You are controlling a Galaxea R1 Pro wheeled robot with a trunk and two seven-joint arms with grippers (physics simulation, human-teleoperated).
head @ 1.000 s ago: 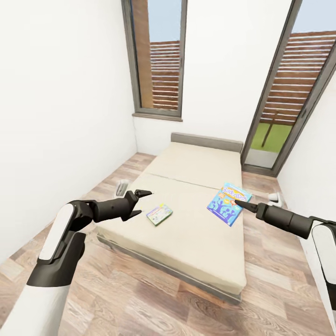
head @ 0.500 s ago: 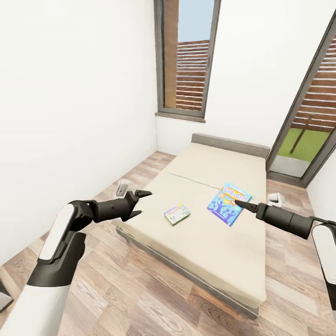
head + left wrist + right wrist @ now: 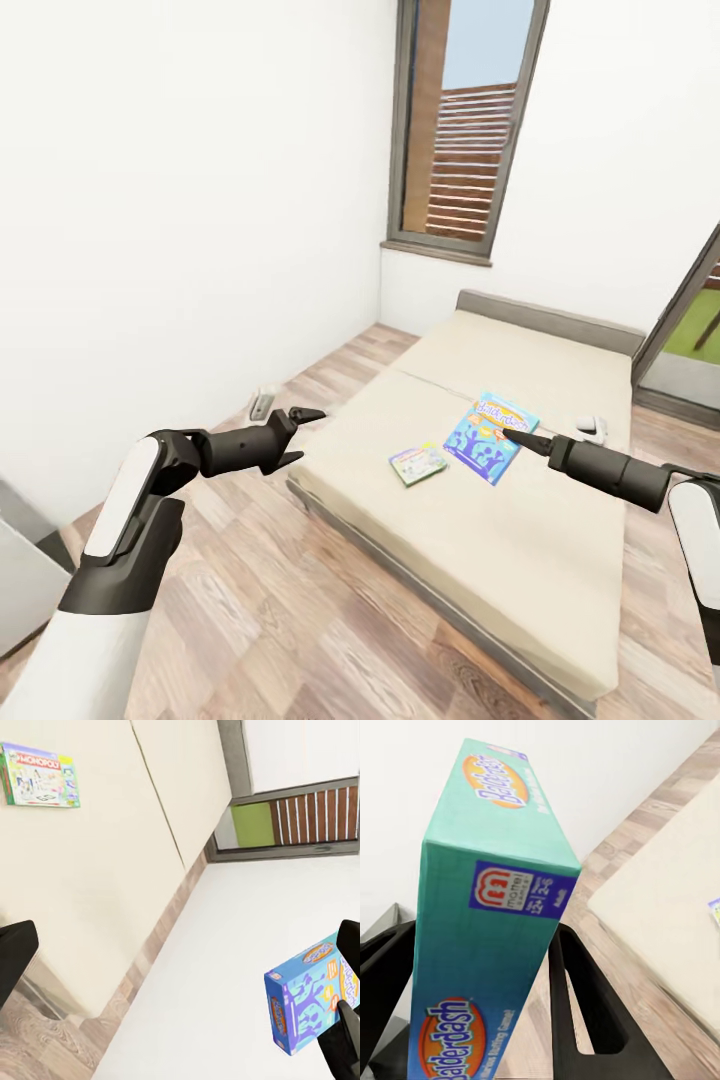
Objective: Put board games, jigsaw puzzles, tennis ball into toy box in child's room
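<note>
The right claw (image 3: 512, 435) is clamped on the blue board game (image 3: 491, 437), a Balderdash box held up off the bed (image 3: 520, 520) and tilted, its printed face turned toward the head camera. In the right wrist view the box's teal edge (image 3: 484, 937) stands between the two black fingers (image 3: 585, 1012), which press against its sides, and the Mattel label shows on its end panel. The left claw (image 3: 300, 432) hangs over the wood-plank floor (image 3: 250, 610) just beside the bed's near corner, its two fingers spread apart with nothing between them. The green-edged board game (image 3: 418, 464), lettered MONOPOLY in the left wrist view (image 3: 40, 776), lies flat on the beige mattress, near the held box but apart from it and closer to the bed's left edge. The small white and grey shape beyond the right arm is part of the robot. Another small pale part of the robot shows beyond the left claw. A tall grey-framed window (image 3: 462, 130) stands behind the head of the bed, with wooden slats showing through it.
</note>
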